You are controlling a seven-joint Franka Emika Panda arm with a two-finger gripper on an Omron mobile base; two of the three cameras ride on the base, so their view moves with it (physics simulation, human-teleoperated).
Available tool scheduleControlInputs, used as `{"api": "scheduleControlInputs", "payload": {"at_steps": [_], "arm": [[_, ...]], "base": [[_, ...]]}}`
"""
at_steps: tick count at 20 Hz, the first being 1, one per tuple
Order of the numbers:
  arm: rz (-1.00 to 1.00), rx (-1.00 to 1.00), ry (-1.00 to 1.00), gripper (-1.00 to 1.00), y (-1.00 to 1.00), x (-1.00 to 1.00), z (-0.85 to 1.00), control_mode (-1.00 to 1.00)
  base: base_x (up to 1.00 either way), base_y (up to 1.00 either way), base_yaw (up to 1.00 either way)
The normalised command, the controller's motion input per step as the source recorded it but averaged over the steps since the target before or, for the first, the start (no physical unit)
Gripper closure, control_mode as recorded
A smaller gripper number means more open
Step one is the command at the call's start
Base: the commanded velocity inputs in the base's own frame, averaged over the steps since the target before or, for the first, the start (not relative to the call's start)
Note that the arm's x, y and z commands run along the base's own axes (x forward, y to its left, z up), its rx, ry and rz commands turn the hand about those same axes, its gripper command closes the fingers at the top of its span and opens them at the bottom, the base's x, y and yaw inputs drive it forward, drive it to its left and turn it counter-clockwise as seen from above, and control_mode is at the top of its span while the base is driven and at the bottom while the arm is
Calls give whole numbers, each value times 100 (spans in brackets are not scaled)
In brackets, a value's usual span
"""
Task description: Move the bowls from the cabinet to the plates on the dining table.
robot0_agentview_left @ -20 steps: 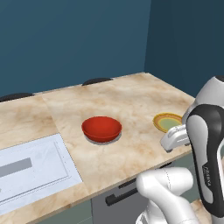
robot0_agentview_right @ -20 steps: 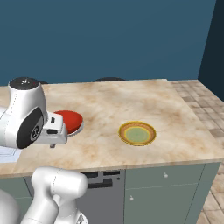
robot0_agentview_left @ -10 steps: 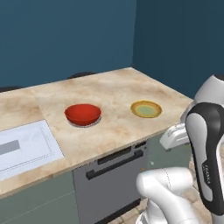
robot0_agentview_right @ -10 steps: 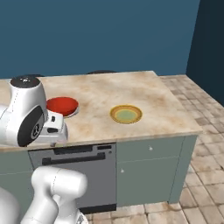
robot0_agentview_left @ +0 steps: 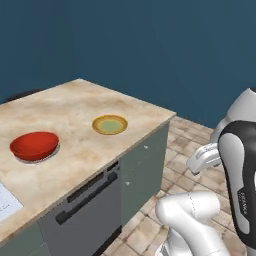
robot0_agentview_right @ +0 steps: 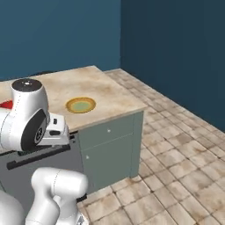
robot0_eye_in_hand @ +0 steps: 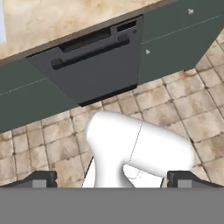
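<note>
The glossy red bowl (robot0_agentview_left: pixel 34 145) rests on the left part of the dining table (robot0_agentview_left: pixel 75 105), with a thin greyish rim showing under it. The yellowish plate (robot0_agentview_left: pixel 110 124) lies bare to its right, near the table's corner, and the same plate (robot0_agentview_right: pixel 81 104) shows in the right base view, with a sliver of the red bowl (robot0_agentview_right: pixel 5 104) at the left edge. My gripper (robot0_eye_in_hand: pixel 113 178) is open, held off the table and looking down at the table's front and the floor. Its fingertips (robot0_eye_in_hand: pixel 41 178) stand far apart with nothing between them. The cabinet is in view.
Under the tabletop are a dark panel with a bar handle (robot0_eye_in_hand: pixel 92 61) and grey-green doors (robot0_agentview_right: pixel 110 140). A beige tiled floor (robot0_agentview_right: pixel 176 167) stretches to the right. Dark blue walls stand behind. A white sheet (robot0_agentview_left: pixel 5 202) lies at the table's near left.
Both base views have swung with the base: the table has slid left and away, and the tiled floor and room corner have come into view. The bowl and plate keep their places. Gripper still open.
</note>
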Motion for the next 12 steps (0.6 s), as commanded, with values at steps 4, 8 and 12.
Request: {"api": "scheduleControlInputs", "payload": {"at_steps": [4, 8, 12], "arm": [[0, 0, 0, -100, 0, 0, 0, 100], [0, 0, 0, -100, 0, 0, 0, 100], [0, 0, 0, -100, 0, 0, 0, 100]], "base": [[24, 0, -75], [25, 0, -74], [31, 8, -72]]}}
